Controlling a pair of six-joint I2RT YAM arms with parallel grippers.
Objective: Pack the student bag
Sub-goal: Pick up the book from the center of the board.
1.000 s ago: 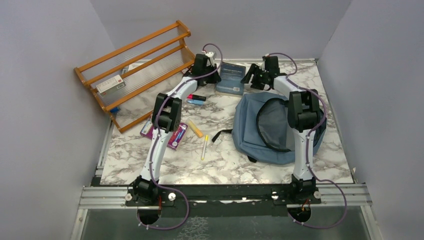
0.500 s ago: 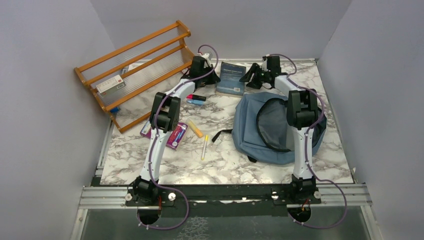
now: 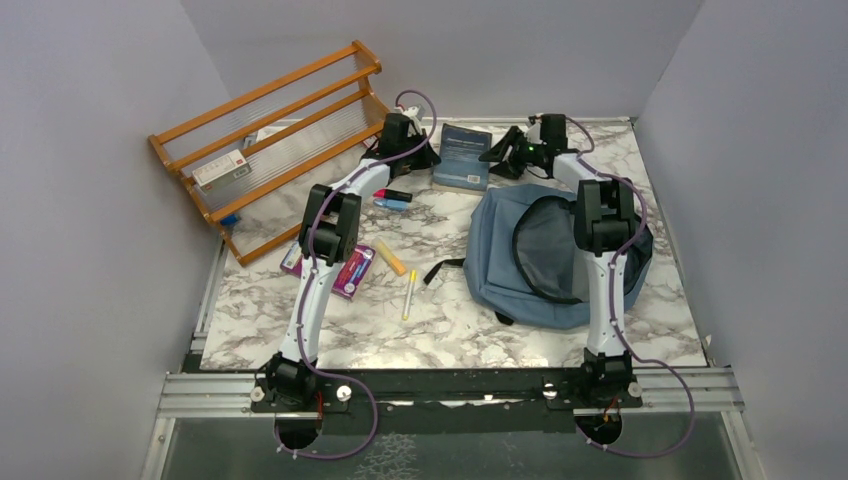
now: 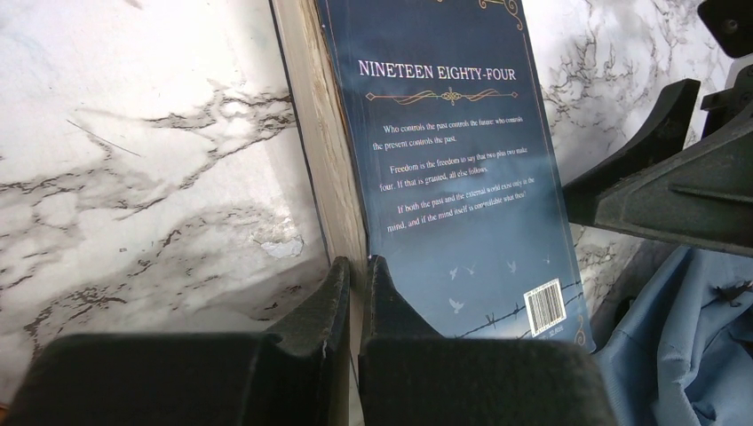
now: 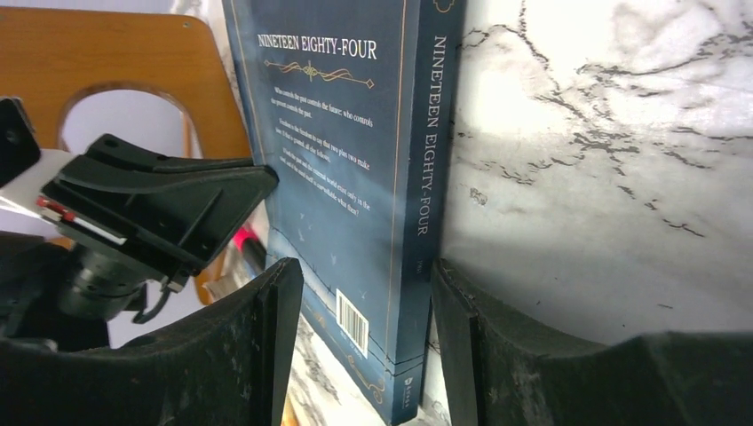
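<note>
Your student bag (image 3: 505, 250) lies flat on the right half of the counter (image 3: 450, 330). Its zipper mouth gapes and shows dark lining. A black strap (image 3: 443, 270) trails off its left side. Your right arm (image 3: 605, 250) reaches across it toward the far edge.

Just beyond the bag's far-left rim lies a dark blue book (image 3: 463, 155), back cover up, titled NINETEEN EIGHTY-FOUR. Both of your arms meet at it.

Your right jaws are spread about the book's spine corner. One finger (image 5: 266, 346) sits over the back cover and the other (image 5: 462, 355) on the counter side of the spine. You cannot tell whether they bear on it.

Your left jaws are pressed together at the opposite, page-edge side. Whether the cover is nipped between them does not show.

Left of the book lie a red-and-black marker (image 3: 397, 194) and a blue marker (image 3: 392, 204). Nearer your bases are an orange marker (image 3: 390, 257), a yellow pen (image 3: 409, 293) and a purple packet (image 3: 355, 272). A wooden rack (image 3: 270, 130) sits askew at the far left and holds a red-labelled box (image 3: 218, 170).
</note>
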